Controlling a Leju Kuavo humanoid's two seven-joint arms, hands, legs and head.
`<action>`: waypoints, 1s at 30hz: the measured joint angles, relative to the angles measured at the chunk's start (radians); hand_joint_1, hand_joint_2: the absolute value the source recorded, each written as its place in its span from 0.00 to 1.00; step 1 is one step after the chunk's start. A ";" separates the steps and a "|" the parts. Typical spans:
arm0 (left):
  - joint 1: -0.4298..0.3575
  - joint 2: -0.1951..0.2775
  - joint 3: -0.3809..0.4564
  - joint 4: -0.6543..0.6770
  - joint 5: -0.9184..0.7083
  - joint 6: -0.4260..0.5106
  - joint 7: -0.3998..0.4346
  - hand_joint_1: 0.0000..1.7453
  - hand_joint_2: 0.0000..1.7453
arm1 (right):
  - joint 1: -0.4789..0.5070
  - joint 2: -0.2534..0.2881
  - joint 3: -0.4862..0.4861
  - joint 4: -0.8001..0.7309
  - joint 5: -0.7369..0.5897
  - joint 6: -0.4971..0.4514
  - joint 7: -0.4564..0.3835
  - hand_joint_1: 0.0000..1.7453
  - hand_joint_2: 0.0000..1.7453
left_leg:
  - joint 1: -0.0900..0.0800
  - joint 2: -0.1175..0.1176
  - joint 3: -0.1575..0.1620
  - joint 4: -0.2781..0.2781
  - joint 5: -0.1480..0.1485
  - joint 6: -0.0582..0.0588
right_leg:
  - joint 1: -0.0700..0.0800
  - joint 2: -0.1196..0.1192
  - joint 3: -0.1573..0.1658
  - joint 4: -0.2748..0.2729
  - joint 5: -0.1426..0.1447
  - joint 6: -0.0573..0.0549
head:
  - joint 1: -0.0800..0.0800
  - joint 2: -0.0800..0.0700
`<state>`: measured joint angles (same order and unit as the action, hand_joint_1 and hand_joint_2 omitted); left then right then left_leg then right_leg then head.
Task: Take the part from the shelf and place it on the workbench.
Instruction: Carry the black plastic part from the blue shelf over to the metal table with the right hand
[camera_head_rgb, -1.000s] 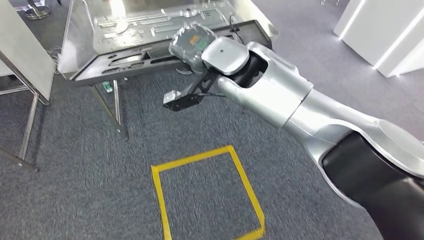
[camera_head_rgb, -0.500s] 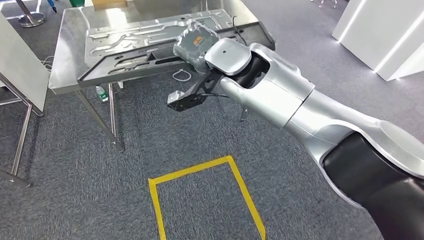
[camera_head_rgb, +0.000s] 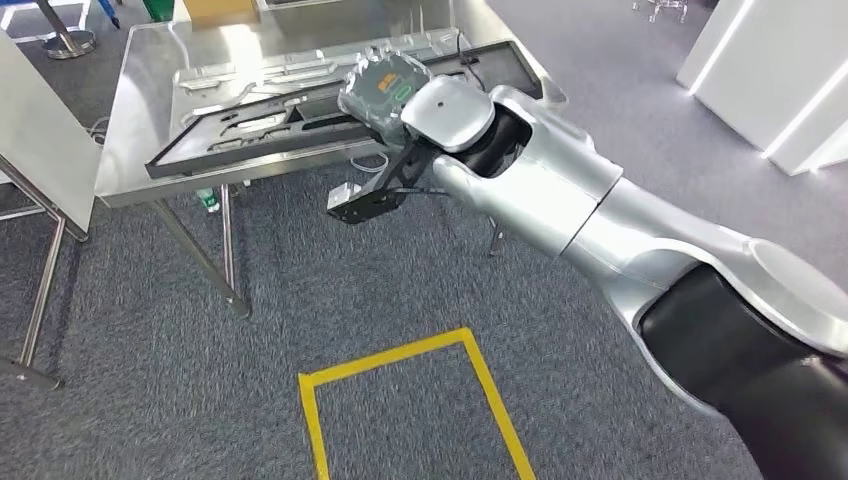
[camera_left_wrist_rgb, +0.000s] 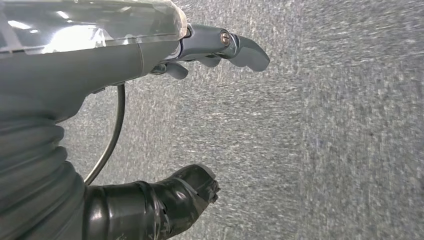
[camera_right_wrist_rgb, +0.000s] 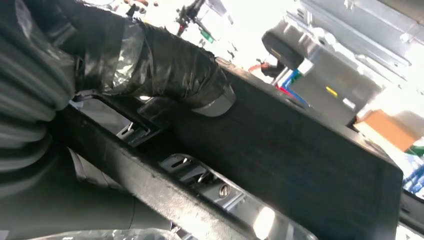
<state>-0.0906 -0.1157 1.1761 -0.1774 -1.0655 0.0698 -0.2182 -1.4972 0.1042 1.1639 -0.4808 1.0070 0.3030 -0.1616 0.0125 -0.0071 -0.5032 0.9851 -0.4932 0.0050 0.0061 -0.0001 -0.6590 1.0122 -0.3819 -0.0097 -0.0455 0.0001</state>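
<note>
Carpet (camera_head_rgb: 180, 370), grey and coarsely woven, covers the floor, with a rectangle of yellow tape (camera_head_rgb: 410, 400) marked on it. Beyond stands a shiny steel surface (camera_head_rgb: 140, 120) on thin metal legs, carrying a pressed silver sheet-metal panel (camera_head_rgb: 250, 75) with ribbed contours. The right hand (camera_head_rgb: 380, 90), wrapped in clear crinkled plastic with an orange-and-green label on its back, reaches out from a smooth silver forearm and grips the part (camera_head_rgb: 250, 125), a long, flat, black frame with cut-out slots. The part lies slanted across the front of the surface, over the silver panel; whether it rests there or hangs just above cannot be told. In the right wrist view the thumb, bound in glossy black tape, presses on the part's matte, finely grained face, while the fingers close under its edge. In the left wrist view the left hand (camera_left_wrist_rgb: 200, 55) hangs over the carpet, holding nothing, its grey fingers (camera_left_wrist_rgb: 245, 50) loosely curved and apart from the dark taped thumb (camera_left_wrist_rgb: 185, 192).
</note>
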 joint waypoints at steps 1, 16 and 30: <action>-0.001 0.000 0.000 0.000 -0.002 0.000 0.000 0.00 1.00 | 0.000 0.001 0.000 0.001 0.001 -0.001 0.000 1.00 1.00 | -0.001 0.000 0.005 0.001 -0.002 -0.007 | 0.002 0.001 0.003 -0.003 -0.006 -0.006 | 0.000 0.000; 0.002 0.001 0.000 -0.004 -0.006 0.000 0.014 0.00 1.00 | 0.011 0.019 0.001 0.021 0.025 -0.017 -0.006 1.00 1.00 | -0.019 0.022 -0.152 0.009 0.125 0.013 | 0.023 -0.009 0.153 -0.015 -0.116 -0.028 | 0.000 0.000; -0.002 -0.001 0.000 -0.007 -0.007 -0.002 0.013 0.00 1.00 | 0.022 0.009 0.000 0.032 0.020 -0.022 -0.010 1.00 1.00 | -0.010 0.003 0.006 0.001 -0.001 0.012 | 0.001 0.001 -0.023 0.015 0.009 -0.002 | 0.000 0.000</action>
<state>-0.0921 -0.1168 1.1761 -0.1846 -1.0729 0.0678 -0.2054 -1.4753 0.1134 1.1640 -0.4484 1.0273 0.2810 -0.1720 0.0026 -0.0044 -0.4968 0.9863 -0.4946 0.0174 0.0074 0.0008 -0.6822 1.0269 -0.3725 -0.0119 -0.0453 0.0001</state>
